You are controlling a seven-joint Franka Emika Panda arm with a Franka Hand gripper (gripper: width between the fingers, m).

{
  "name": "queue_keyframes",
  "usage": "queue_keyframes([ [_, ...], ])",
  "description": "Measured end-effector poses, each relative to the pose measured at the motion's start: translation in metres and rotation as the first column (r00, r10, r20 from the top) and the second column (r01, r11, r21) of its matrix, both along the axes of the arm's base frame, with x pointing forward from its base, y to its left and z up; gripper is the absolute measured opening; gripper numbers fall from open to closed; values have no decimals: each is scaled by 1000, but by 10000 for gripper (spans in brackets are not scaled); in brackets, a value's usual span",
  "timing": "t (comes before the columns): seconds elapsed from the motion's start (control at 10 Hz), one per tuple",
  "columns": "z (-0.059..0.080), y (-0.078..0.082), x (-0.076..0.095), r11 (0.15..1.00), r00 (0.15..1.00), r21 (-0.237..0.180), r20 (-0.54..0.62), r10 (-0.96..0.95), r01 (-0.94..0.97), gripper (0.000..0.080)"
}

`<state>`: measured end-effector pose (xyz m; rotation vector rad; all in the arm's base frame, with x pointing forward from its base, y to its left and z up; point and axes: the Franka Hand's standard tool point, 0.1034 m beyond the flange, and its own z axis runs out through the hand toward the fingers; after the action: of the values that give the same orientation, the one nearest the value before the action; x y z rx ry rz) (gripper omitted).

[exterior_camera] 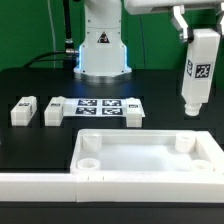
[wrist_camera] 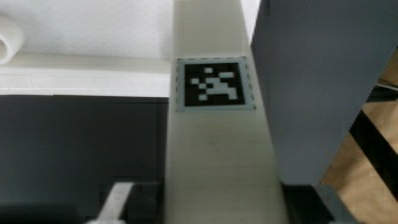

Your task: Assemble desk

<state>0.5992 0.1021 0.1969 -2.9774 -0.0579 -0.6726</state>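
- Exterior view: the gripper (exterior_camera: 193,36) was clamped on the upper end of one square leg (exterior_camera: 196,78). The leg hung upright, clear of the table (exterior_camera: 30,75), with its tag facing the camera.
- The upright hold probably served insertion, since it pointed the leg's lower end down toward a socket.
- The desk slab (exterior_camera: 150,160) lay flat with its rim up, near the camera. This left its round corner sockets open from above. The held leg hung above the slab's far corner on the exterior view's right.
- The slab sat against the border rail (exterior_camera: 40,187), which likely kept it from sliding.
- Three loose legs (exterior_camera: 22,111) (exterior_camera: 52,110) lay beside the marker board (exterior_camera: 95,107), well apart from the slab.
- Wrist view: the leg (wrist_camera: 217,150) filled the centre, tag (wrist_camera: 215,85) visible, with a dark finger (wrist_camera: 317,90) pressed along each side.
- Part of the slab (wrist_camera: 89,40) showed behind the leg. Whether the leg's end was lined up with a socket could not be told.
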Motion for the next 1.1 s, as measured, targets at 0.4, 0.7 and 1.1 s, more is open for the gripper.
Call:
queue_keyframes([
  [0.4, -5, -3, -1, 1000, 992, -2, 124, 17, -17, 290],
  [0.7, 6, -21, 17, 995, 991, -64, 106, 80, -73, 290],
  [1.1, 6, -23, 17, 993, 990, -74, 106, 96, -88, 290],
])
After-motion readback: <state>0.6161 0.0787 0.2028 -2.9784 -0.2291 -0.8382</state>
